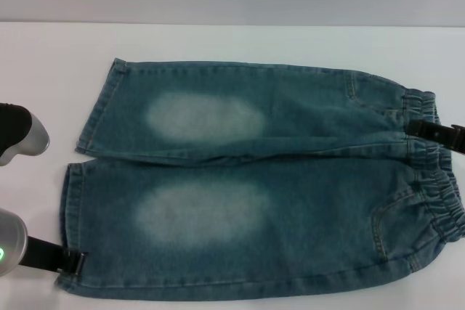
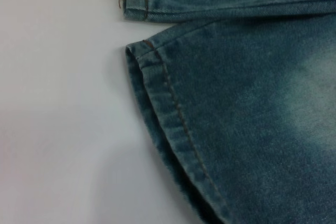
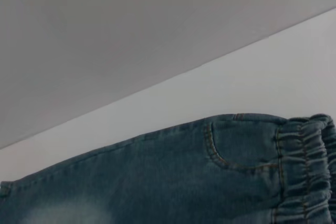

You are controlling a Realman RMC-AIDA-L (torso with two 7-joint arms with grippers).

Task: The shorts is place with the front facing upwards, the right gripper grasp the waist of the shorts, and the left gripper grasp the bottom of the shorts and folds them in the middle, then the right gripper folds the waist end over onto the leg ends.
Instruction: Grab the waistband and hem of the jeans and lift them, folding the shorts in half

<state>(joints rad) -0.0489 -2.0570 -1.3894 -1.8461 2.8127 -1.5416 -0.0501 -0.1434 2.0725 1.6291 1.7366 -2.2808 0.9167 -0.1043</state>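
Shorts (image 1: 269,179) — blue denim, spread flat and front up on the white table (image 1: 218,45), both legs side by side, hems toward the robot's left, waist (image 1: 436,194) toward its right. No fold made yet; the lengthwise fold and the waist-over-hems fold both remain, by the look of it.

Left gripper (image 1: 75,263) — at the near leg's hem (image 1: 70,215), its black tip touching the denim edge. How far the jaws stand apart cannot be told; the left wrist view shows only the stitched hem lying flat on the table, no fingers. No cloth is lifted there.

Right gripper (image 1: 436,133) — held above the waist at the middle of the band, black tip over the puckered elastic. Jaw opening likewise cannot be told; the right wrist view shows pocket seam and gathered band, undisturbed.

Status: grasp stage, both grippers at or above their ends, cloth not raised.
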